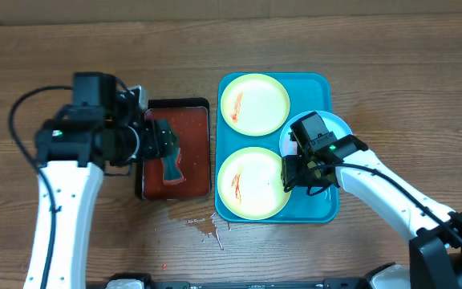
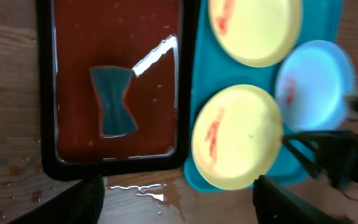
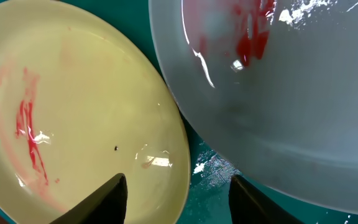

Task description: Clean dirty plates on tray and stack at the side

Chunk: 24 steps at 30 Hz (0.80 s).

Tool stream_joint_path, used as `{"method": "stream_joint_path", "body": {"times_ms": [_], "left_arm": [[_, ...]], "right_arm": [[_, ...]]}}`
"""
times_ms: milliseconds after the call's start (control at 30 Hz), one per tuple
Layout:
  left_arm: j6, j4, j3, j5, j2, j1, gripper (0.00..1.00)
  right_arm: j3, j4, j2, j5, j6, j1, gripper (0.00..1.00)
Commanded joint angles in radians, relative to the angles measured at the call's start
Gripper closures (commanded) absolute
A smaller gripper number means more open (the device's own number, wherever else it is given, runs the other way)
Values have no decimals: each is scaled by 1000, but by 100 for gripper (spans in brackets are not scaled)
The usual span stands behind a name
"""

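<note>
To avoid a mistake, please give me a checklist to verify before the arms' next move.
1. Left gripper open over the black tray: ok.
2. Sponge free in the red liquid: ok.
3. Right gripper open above the rim of the near yellow plate: ok.
4. Plates clean: not ok; red smears on near yellow plate, blue plate, far yellow plate.
5. Table dry: not ok; puddle before the black tray.
</note>
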Motion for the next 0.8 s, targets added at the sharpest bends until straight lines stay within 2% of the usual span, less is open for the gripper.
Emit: {"method": "stream_joint_path", "body": {"times_ms": [0, 133, 300, 467, 533, 567, 633, 767], "left_arm": [[-101, 67, -111, -126, 59, -40, 30], [-119, 153, -183, -278, 165, -82, 33], [-126, 224, -188, -298, 338, -103, 39], [-200, 295, -188, -296, 492, -101, 62], [-211, 316, -188, -280, 533, -101, 65], [-209, 325, -188, -267, 546, -101, 73], [-209, 331, -188, -246, 562, -101, 96], [-182, 297, -158, -240, 554, -100, 96]], "right_arm": [[47, -3, -62, -5, -6, 5, 46], [61, -14, -110, -5, -6, 5, 46], [61, -41, -143, -5, -5, 5, 45], [60, -97, -143, -5, -5, 5, 45], [60, -120, -143, -4, 3, 5, 45], [59, -129, -143, -5, 7, 5, 45], [58, -142, -143, -4, 12, 5, 45], [44, -134, -143, -4, 32, 5, 39]]}}
